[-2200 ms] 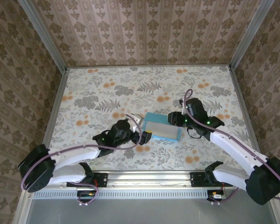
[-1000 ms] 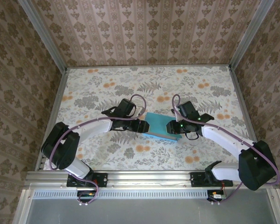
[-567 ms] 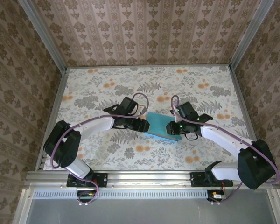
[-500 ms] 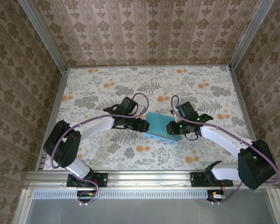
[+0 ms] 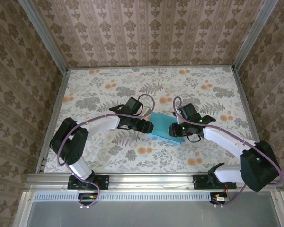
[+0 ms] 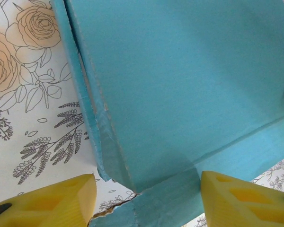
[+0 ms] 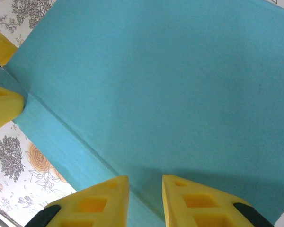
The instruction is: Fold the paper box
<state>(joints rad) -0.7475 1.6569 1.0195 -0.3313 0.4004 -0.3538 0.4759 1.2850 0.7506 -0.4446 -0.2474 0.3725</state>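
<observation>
**Turquoise box between two grippers**

Turquoise card faces up on the paper box (image 5: 161, 129), which lies near the middle of the flowered table (image 5: 94, 90). The left gripper (image 6: 144, 201) is at its left end, yellow fingers (image 6: 52, 203) spread wide either side of a box corner. The right gripper (image 7: 145, 198) is at the right end, fingers (image 7: 199, 203) nearly together over the card; whether they pinch it I cannot tell.

Turquoise paper box (image 5: 161, 128) on flowered tablecloth (image 5: 104, 90) (grey and orange).
</observation>
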